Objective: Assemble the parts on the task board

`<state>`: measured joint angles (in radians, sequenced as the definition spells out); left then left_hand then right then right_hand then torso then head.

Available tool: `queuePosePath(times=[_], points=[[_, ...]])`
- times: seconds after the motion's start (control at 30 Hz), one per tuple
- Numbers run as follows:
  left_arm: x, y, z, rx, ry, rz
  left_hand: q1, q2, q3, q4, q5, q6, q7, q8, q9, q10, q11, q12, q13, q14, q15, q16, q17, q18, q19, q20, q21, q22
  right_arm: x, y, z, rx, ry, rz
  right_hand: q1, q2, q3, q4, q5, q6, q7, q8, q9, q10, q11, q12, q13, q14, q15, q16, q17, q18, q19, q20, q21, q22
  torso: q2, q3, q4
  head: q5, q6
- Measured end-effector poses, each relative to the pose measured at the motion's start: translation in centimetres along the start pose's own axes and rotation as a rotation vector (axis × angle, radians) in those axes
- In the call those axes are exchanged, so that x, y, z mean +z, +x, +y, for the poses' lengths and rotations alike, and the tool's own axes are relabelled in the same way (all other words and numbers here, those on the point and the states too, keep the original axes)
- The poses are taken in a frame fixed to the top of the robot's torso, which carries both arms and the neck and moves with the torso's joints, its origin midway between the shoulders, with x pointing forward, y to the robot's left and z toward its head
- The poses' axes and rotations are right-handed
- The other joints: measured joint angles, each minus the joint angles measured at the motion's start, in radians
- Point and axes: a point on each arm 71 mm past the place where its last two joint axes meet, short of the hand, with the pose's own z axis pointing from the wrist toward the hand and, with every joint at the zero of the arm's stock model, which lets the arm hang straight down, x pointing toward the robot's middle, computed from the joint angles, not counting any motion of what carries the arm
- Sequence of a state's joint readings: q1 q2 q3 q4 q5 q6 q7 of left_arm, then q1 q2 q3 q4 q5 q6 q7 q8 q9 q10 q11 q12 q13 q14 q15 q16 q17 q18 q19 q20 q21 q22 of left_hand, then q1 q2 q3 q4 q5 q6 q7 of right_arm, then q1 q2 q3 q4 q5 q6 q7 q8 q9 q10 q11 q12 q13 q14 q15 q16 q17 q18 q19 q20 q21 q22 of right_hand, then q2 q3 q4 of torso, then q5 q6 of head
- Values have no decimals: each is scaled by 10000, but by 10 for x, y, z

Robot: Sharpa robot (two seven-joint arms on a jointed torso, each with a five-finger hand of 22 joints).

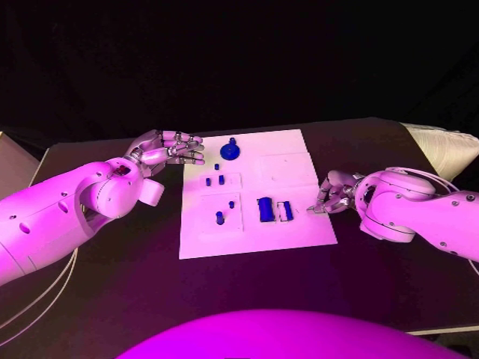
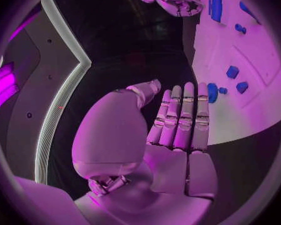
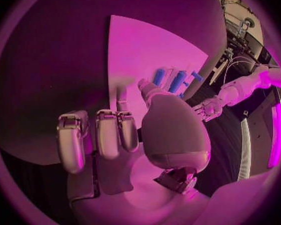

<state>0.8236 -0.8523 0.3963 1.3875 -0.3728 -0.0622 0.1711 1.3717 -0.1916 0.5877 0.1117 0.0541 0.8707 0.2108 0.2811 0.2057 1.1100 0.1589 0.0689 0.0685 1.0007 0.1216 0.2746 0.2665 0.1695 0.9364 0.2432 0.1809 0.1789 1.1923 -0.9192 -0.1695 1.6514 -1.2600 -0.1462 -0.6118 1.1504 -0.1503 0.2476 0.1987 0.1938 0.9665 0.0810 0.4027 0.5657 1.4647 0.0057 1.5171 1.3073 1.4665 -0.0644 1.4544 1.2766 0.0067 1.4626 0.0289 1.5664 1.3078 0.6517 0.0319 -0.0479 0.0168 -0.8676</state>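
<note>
Fingers, head view: my left hand (image 1: 166,149) sits just beside the far-left edge of the board (image 1: 293,232), fingers nearly straight with nothing in them that I can see; my right hand (image 1: 334,193) is at the right edge near the middle, fingers bent inward, and I cannot tell whether it pinches anything.
Parts, head view: a round blue piece (image 1: 230,151) lies at the far end, small pegs (image 1: 219,218) down the left side, two cylinders lying on their sides near the right hand.
Risk, head view: I judge the cylinders could roll or slide if my right hand comes in sideways, since they lie close together.
Fingers, left wrist view: my left fingers (image 2: 184,116) lie straight and side by side, palm bare, holding nothing, tips beside a blue peg (image 2: 212,92).
Risk, left wrist view: a flat sweep could knock the small pegs off their spots.
Fingers, right wrist view: my right fingers (image 3: 100,135) are curled in; I see nothing between them.
Surfaces: board smooth, flat and hard; parts look like rigid moulded plastic, probably slippery against metal fingers; table (image 1: 110,284) matte black.
</note>
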Motion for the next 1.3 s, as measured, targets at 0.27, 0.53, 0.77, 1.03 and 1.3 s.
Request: queuePosePath(times=[0.27,0.53,0.77,1.03,1.3], points=[[0,0,0,3,-10,-12,0,0,-28,27,0,0,0,0,-12,0,0,37,6,0,0,-39,28,0,0,0,-42,-36,-4,5,7,40,-254,-99,0,0,27,27,0,61,4,-24,-21,0,0,0,8,0,0,0,0,1,0,0,0,-1,0,-3,0,21,-12],[0,-1,0,2,-18,-10,0,0,-28,27,0,0,0,0,-13,0,0,37,10,0,0,-39,36,-1,0,0,-42,-40,-8,7,21,200,-642,-181,-66,-66,-2,140,39,94,-28,-24,6,0,0,0,8,0,0,0,0,0,0,0,0,-2,-5,-8,-3,26,-18],[0,0,0,-1,-22,-6,0,0,-27,27,0,0,0,0,-13,0,0,37,9,0,0,-39,35,0,0,0,-42,-40,-6,9,35,302,-903,-219,-162,-50,27,169,39,94,-28,-24,18,0,0,0,7,0,0,0,0,1,0,0,0,-3,-5,-14,-3,-5,-28],[0,-1,0,3,-24,-5,0,0,-27,27,0,0,0,0,-12,0,0,37,8,0,0,-39,34,0,0,0,-42,-39,1,10,43,336,-948,-271,-161,-50,53,195,38,198,-88,79,80,2,-2,0,7,0,0,0,0,0,0,0,0,-4,-3,-21,9,-7,-47],[-1,-1,0,8,-28,-8,42,42,-27,27,0,0,0,0,-12,0,0,37,7,36,36,-39,54,0,37,-38,-41,-58,4,13,47,308,-942,-208,-86,-124,180,122,38,266,-128,213,192,2,-75,-50,6,0,-75,0,22,0,0,0,0,-4,-1,-16,4,28,-51]])
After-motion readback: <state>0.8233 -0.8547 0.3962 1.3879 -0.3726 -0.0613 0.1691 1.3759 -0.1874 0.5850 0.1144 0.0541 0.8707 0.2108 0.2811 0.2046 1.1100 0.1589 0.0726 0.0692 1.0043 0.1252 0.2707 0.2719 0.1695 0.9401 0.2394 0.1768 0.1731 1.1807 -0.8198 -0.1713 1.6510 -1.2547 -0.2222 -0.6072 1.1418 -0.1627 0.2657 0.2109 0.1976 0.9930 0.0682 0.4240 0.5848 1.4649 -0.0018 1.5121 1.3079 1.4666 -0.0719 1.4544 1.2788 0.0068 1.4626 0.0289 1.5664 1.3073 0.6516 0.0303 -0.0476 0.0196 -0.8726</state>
